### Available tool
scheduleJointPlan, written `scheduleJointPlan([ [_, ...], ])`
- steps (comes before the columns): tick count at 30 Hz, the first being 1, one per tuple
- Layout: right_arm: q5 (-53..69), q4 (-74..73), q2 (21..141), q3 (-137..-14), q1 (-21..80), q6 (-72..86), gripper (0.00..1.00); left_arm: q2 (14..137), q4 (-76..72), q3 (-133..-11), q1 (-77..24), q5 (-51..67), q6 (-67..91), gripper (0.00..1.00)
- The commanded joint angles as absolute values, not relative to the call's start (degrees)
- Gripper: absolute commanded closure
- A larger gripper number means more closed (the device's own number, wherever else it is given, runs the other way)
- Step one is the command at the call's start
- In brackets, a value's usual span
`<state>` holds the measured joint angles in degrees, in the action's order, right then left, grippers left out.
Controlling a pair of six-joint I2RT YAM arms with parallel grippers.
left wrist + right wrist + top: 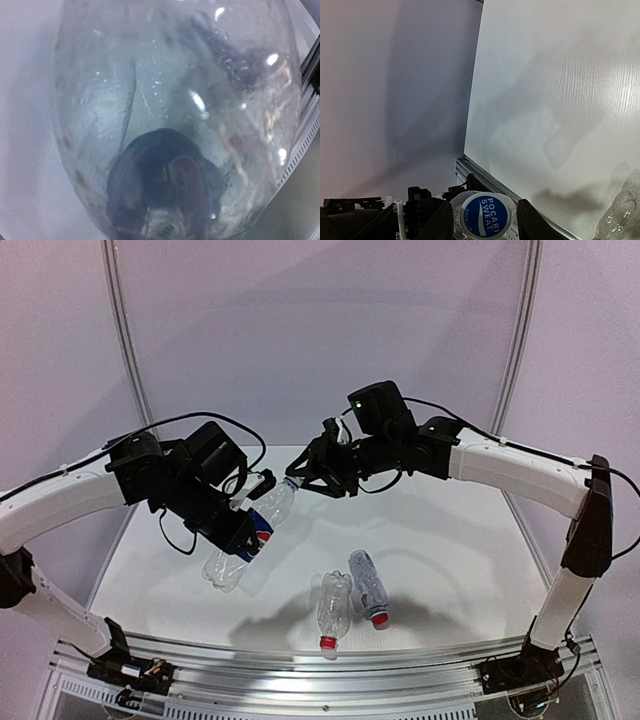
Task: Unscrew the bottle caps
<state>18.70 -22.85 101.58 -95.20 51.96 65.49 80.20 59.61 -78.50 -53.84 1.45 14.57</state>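
My left gripper [243, 532] is shut on a clear bottle with a blue label [274, 504] and holds it tilted above the table, neck pointing up and right. That bottle's base [150, 100] fills the left wrist view and hides the fingers. Its cap [485, 216] is whitish with a blue printed top and faces the right wrist camera. My right gripper [485, 222] straddles the cap, one dark finger [436, 224] on each side, with a thin gap on the right side. From above, the right gripper [298, 483] meets the bottle's neck.
Two clear ribbed bottles lie near the front of the table, one [334, 602] with a red cap [327, 643], the other [366, 580] with a red cap [380, 621]. An aluminium rail [330, 660] runs along the front edge. Pale walls enclose the back.
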Motion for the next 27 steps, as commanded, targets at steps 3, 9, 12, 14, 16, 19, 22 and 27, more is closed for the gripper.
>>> scheduleJointPlan([
  [3, 21.22, -21.93, 103.15, -96.25, 52.09, 65.77, 0.67, 81.22, 59.24, -81.12, -54.31, 0.2, 14.6, 1.0],
  [9, 22.96, -21.33, 102.23, -94.37, 51.97, 64.36, 0.91, 82.43, 59.34, -82.34, -54.26, 1.82, 13.37, 1.0],
  [12, 27.49, -16.28, 100.23, -90.71, 51.45, 58.62, 1.0, 81.73, 57.89, -81.7, -53.47, 9.83, 11.21, 1.0],
  [14, 30.53, -11.73, 97.67, -86.69, 50.89, 53.74, 1.0, 80.63, 55.52, -79.89, -51.51, 20.29, 10.19, 1.0],
  [16, 31.89, -8.52, 94.77, -82.12, 49.99, 51.23, 1.0, 78.41, 50.07, -76.85, -48.59, 34.22, 10.81, 1.0],
  [19, 33.71, -2.59, 91.57, -76.25, 48.87, 50.68, 1.0, 74.8, 43.6, -73.31, -45.45, 46.78, 13.28, 1.0],
  [22, 34.44, -1.27, 90.89, -75.3, 48.78, 50.1, 1.0, 73.08, 41.14, -72.34, -43.67, 52.58, 14.8, 1.0],
  [27, 34.61, -1.73, 91.11, -76.53, 48.83, 50.7, 0.84, 74.55, 42.54, -74.15, -43.49, 52.68, 14.15, 1.0],
])
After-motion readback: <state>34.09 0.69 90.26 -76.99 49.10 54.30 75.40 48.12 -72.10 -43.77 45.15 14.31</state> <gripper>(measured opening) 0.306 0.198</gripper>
